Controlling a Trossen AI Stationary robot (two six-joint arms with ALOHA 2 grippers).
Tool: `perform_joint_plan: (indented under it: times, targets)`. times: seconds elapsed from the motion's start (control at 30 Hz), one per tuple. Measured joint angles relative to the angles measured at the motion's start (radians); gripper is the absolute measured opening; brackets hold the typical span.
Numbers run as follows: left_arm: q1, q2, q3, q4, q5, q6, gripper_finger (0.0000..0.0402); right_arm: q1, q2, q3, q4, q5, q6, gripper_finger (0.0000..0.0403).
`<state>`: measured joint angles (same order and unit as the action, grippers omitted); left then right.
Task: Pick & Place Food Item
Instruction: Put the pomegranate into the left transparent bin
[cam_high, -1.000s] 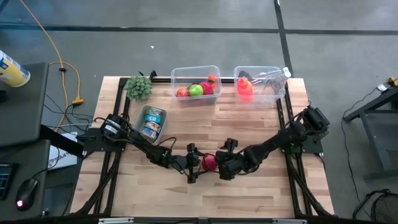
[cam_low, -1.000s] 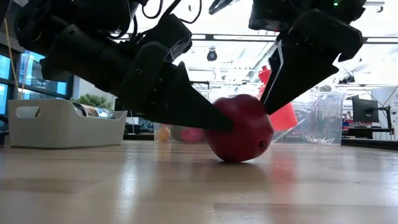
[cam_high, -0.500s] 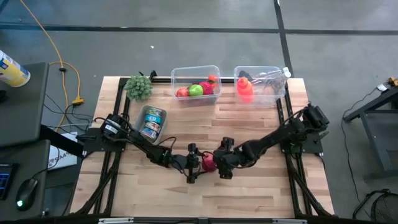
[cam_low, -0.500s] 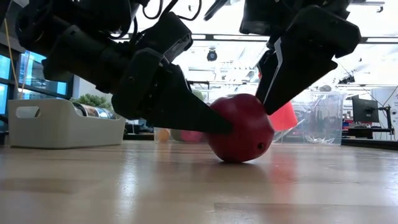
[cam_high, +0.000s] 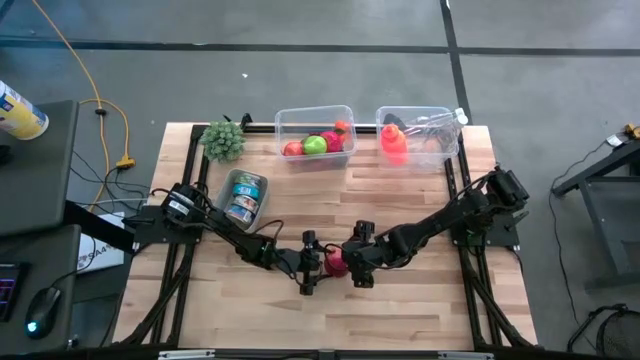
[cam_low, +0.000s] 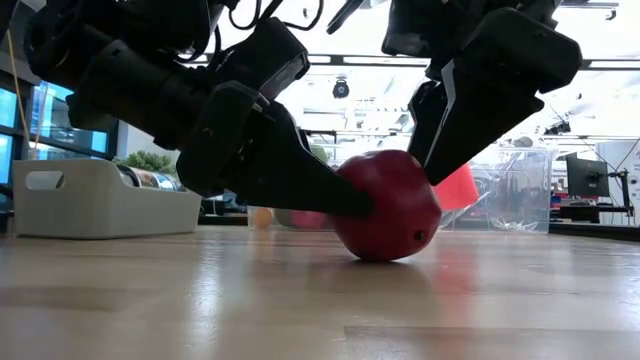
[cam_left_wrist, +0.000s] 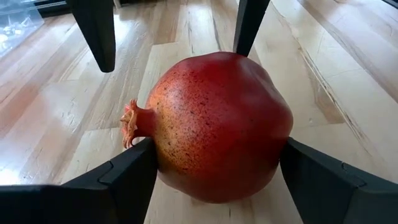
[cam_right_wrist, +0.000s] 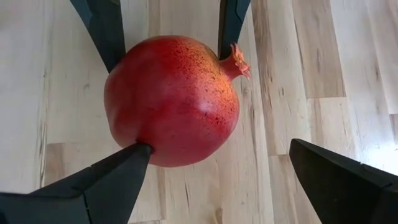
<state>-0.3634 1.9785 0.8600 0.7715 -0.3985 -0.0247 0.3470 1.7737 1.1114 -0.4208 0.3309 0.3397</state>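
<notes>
pomegranate (cam_high: 336, 262) sits on the counter (cam_high: 400, 200) front-centre, between both hands. left hand (cam_left_wrist: 214, 171) straddles it, fingers touching either flank, so it is clenched on the fruit, which rests on the wood. right hand (cam_right_wrist: 217, 168) is spread wide from the opposite side, one finger (cam_right_wrist: 102, 180) touching the fruit, the other well clear; not gripping. crown points sideways, across the left fingers' line. left arm is better placed. clear fruit bin (cam_high: 315, 135) lies at the far edge, second bin (cam_high: 420, 135) beside it, can tray (cam_high: 243, 195) far-left. main obstruction looks to be the right hand crowding the lift path.
</notes>
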Motion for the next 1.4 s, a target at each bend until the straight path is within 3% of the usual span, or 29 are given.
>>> perform_joint_plan:
  times: [0.4, 0.57, 0.7, 1.0, 1.27, 1.4]
  targets:
    - [-0.054, -0.004, 0.001, 0.001, -0.166, 0.052, 0.0289, -0.002, 0.002, 0.002, -0.009, 0.039, -0.052, 0.0382]
    - [-0.095, -0.040, 0.007, 0.010, -0.308, 0.081, 0.0288, 0.030, -0.039, 0.003, -0.117, 0.181, 0.054, 0.0382]
    - [-0.110, -0.067, 0.009, 0.010, -0.308, 0.046, 0.0287, 0.085, -0.096, 0.003, -0.174, 0.289, 0.109, 0.0382]
    - [-0.109, -0.148, 0.007, -0.050, -0.317, 0.062, 0.0287, 0.213, -0.224, 0.002, -0.331, 0.359, 0.254, 0.0382]
    - [-0.146, -0.254, 0.005, -0.062, -0.513, 0.170, 0.0265, 0.371, -0.291, 0.002, -0.452, 0.523, 0.399, 0.0382]
    - [-0.178, -0.334, 0.005, -0.069, -0.511, 0.201, 0.0264, 0.434, -0.293, 0.001, -0.501, 0.597, 0.406, 0.0382]
